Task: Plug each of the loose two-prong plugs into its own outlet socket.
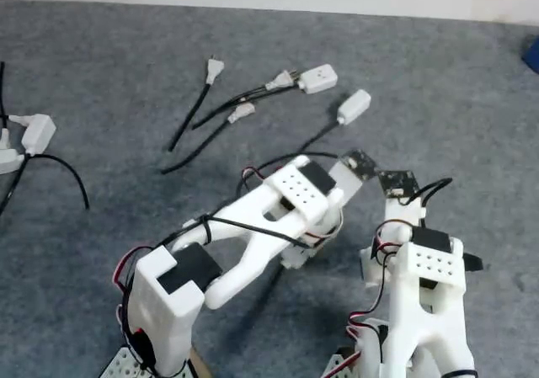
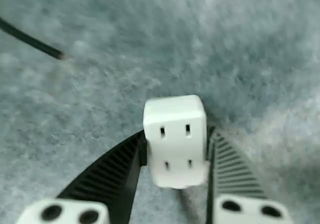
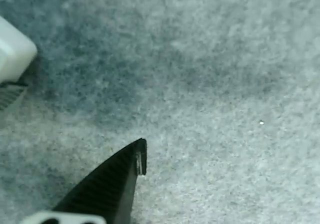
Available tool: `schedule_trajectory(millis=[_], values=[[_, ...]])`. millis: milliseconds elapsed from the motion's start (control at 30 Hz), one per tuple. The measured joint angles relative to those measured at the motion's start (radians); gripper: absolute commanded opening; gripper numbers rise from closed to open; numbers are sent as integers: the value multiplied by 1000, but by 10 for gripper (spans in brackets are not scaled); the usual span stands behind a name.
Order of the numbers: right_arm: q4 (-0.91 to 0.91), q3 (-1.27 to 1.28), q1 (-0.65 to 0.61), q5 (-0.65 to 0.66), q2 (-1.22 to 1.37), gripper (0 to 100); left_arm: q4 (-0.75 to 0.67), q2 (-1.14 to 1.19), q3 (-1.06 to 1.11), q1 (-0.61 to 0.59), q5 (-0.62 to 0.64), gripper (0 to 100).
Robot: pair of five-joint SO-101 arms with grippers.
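At 9 o'clock on the table [image 1: 438, 83], two edge sockets [image 1: 38, 134] lie with black cords [image 1: 72, 172]. I cannot tell if anything is plugged into them.

Near 12 o'clock I count three plugs. The first plug [image 1: 213, 69] lies loose. The second plug [image 1: 242, 111] lies loose too, a bit toward 4 o'clock from it. The third plug [image 1: 282, 80] touches the top socket [image 1: 318, 78]. I think that one is not pushed in, so no pair looks done. Toward 4 o'clock from there lies a bare socket [image 1: 354, 106] with no plug at it.

My left tool [image 2: 176, 159] is closing on a socket [image 2: 174, 119], with a finger on each side. Its slots are empty. I think it sits under my left arm [image 1: 278, 201] near the middle of the table, so I take it for a fifth one.

My right tool [image 3: 136, 159] hangs just beside it, over bare table. It is open. I see nothing in it.

So I count five sockets and three plugs. At least three plugs are left to do.
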Motion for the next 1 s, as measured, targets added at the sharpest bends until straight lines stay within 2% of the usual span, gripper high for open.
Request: schedule_trajectory(millis=[67, 167, 267, 367, 633, 800, 900, 1000], values=[[0, 0, 0, 0, 0, 663, -2, -5, 15, -3, -20, 149], [0, 0, 0, 0, 0, 663, -2, -6, 29, -26, -46, 83], [0, 0, 0, 0, 0, 663, 3, -11, 23, -71, -137, 59], [0, 0, 0, 0, 3, 663, 23, -12, 2, -150, -322, 59], [0, 0, -2, 0, 3, 663, 198, -107, -89, -370, -806, 59], [0, 0, -2, 0, 3, 663, 299, -133, -89, -362, -994, 56], [0, 0, -2, 0, 3, 663, 313, -133, -49, -324, -1013, 56], [0, 0, -2, 0, 3, 663, 262, -133, 51, -278, -1013, 59]])
